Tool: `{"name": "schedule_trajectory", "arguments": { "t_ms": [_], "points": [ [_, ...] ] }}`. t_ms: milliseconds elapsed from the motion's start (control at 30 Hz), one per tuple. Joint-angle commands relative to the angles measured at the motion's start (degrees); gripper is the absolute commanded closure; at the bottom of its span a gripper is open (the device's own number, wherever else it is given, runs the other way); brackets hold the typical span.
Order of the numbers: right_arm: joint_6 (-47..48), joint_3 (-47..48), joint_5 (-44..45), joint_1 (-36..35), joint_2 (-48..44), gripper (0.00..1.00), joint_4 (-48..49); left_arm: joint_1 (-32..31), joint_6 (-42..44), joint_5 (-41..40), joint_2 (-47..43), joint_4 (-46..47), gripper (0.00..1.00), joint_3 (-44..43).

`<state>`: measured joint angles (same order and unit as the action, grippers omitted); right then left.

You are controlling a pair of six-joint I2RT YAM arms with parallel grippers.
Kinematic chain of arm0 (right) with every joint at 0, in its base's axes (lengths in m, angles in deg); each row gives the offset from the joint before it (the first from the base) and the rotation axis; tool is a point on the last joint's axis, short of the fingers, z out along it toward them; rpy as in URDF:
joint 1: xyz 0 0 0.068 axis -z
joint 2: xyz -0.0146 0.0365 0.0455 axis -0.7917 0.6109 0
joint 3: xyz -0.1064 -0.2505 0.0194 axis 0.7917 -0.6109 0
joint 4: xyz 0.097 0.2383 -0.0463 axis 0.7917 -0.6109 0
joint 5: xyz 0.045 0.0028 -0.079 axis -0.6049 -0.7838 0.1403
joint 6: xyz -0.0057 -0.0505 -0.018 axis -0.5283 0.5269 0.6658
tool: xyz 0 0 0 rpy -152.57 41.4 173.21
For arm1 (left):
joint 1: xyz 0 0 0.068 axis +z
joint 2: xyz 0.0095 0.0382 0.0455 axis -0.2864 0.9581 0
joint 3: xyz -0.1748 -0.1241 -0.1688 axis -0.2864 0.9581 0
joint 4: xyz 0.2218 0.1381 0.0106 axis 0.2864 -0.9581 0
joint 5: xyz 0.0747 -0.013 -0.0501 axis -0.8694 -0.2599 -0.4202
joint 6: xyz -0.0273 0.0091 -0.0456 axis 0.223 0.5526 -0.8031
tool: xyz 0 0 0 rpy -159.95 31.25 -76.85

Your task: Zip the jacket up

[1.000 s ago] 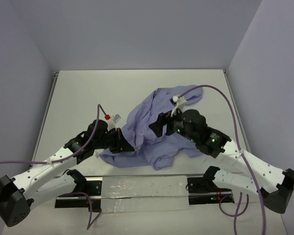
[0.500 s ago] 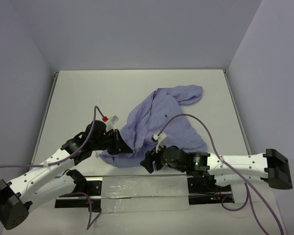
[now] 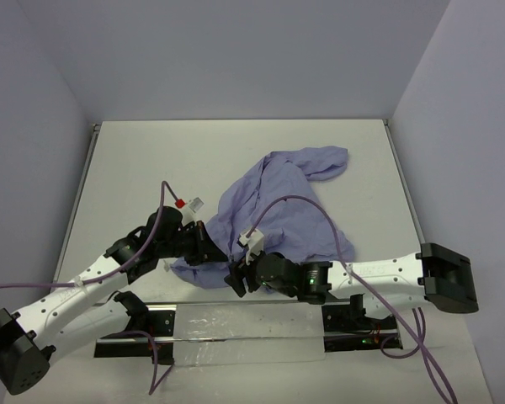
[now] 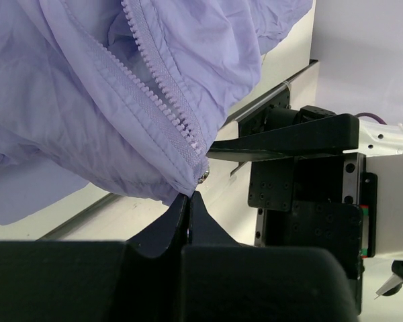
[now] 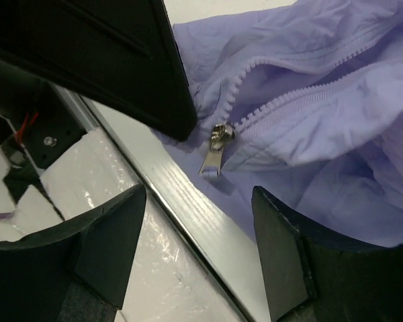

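The lavender jacket point(image 3: 278, 206) lies crumpled at the table's middle right, its near hem by both grippers. My left gripper point(image 3: 216, 252) is shut on the hem's corner beside the zipper end. In the left wrist view point(image 4: 188, 196) the jaws pinch the fabric point(image 4: 87, 87) just below the zipper teeth point(image 4: 158, 87) and the metal slider point(image 4: 203, 177). My right gripper point(image 3: 236, 280) is open and empty, just near-right of the left one. In the right wrist view point(image 5: 198, 191) it sits a little short of the hanging zipper pull point(image 5: 213, 151), which lies between its fingers' line.
A metal rail point(image 3: 236, 318) with a clear plastic sheet runs along the near edge, right under the right gripper. Purple cables point(image 3: 353, 252) loop over the jacket. Walls close the table at the back and sides.
My right arm has swung off the top of the jacket, down and left to the near hem, beside the left gripper. The left gripper has held its pinch in place.
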<state>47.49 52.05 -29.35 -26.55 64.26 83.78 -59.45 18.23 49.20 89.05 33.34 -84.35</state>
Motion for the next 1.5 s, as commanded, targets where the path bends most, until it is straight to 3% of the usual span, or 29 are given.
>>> {"name": "schedule_trajectory", "arguments": {
  "t_ms": [0, 267, 500, 633, 700, 767, 867, 1467],
  "points": [
    [2.72, 4.58, 2.87, -0.3, 3.43, 0.32, 2.14, -0.17, 0.39, 0.23, 0.04, 0.86, 1.0, -2.96],
    [2.47, 5.73, 3.37, -0.3, 5.18, 0.51, 1.47, -0.17, -0.04, -0.01, -0.68, 1.28, 1.0, -2.69],
    [2.9, 7.22, 3.27, 0.19, 7.61, 0.52, 0.88, -0.17, -0.13, -0.05, -0.96, 0.95, 1.0, -2.74],
    [3.23, 7.7, 3.63, 0.23, 8.29, 0.59, 0.81, -0.17, -0.19, -0.1, -1.34, 1.09, 1.0, -2.55],
    [3.12, 7.45, 3.88, 0.23, 8.0, 0.66, 0.95, -0.17, -0.29, -0.1, -1.44, 1.26, 1.0, -2.41],
    [2.85, 6.75, 4.51, 0.23, 6.82, 0.85, 1.09, -0.17, -0.22, -0.17, -1.51, 1.32, 1.0, -2.13],
    [2.41, 6.27, 5.35, 0.23, 4.34, 0.99, 0.16, -0.17, -0.06, -0.42, -1.57, 1.38, 1.0, -1.68],
    [1.82, 17.12, -8.02, 1.82, -1.03, 1.0, -21.0, -0.23, 2.65, -3.87, -2.45, 0.95, 1.0, -0.13]
  ]
}}
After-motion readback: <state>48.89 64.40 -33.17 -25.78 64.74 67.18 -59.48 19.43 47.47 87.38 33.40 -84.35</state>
